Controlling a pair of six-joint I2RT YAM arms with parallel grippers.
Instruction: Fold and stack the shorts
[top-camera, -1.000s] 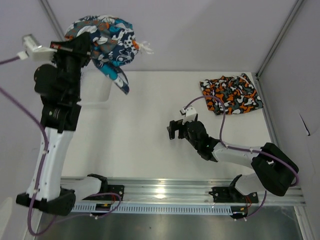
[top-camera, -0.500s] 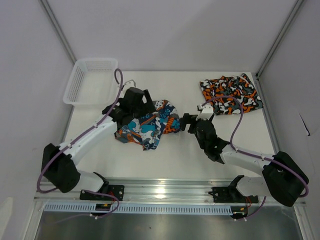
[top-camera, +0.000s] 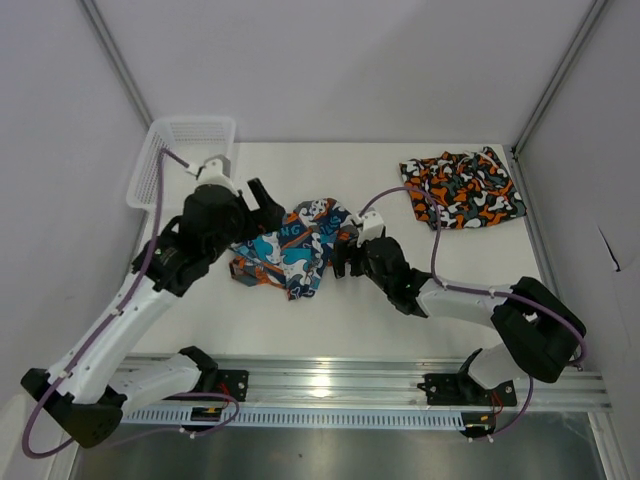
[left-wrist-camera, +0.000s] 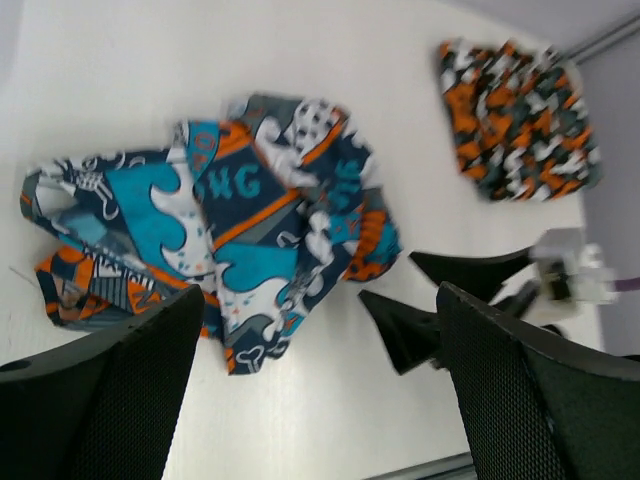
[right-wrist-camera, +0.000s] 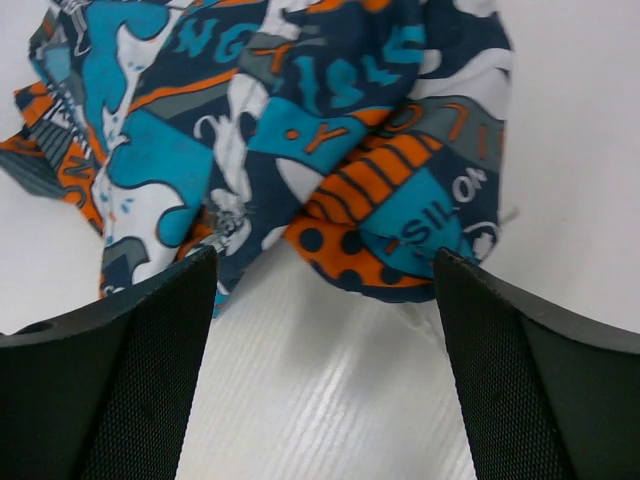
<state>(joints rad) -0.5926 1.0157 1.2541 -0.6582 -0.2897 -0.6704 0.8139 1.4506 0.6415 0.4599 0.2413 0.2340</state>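
Cartoon shorts (top-camera: 292, 250): crumpled.
Left gripper (top-camera: 262, 200): above them, spread wide, empty.
Right gripper (top-camera: 342, 255): beside them, spread wide, empty.
Camo shorts (top-camera: 462, 188): well apart.

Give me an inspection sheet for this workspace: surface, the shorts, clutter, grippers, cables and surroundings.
Surface: white table, no stains seen.
Job's things: cartoon-print shorts in a crumpled heap mid-table, unfolded; camouflage shorts lying flat at the far right corner, apart from the heap.
Clutter: white mesh basket at the far left corner, partly hidden by the left arm.
Grippers: left gripper open above the heap, holding nothing; right gripper open at the heap's right edge, not closed on cloth.
Cables: purple cables run along both arms; the right one loops across the camouflage shorts' corner in the top view.
Surroundings: pale walls, metal rail at the near edge.
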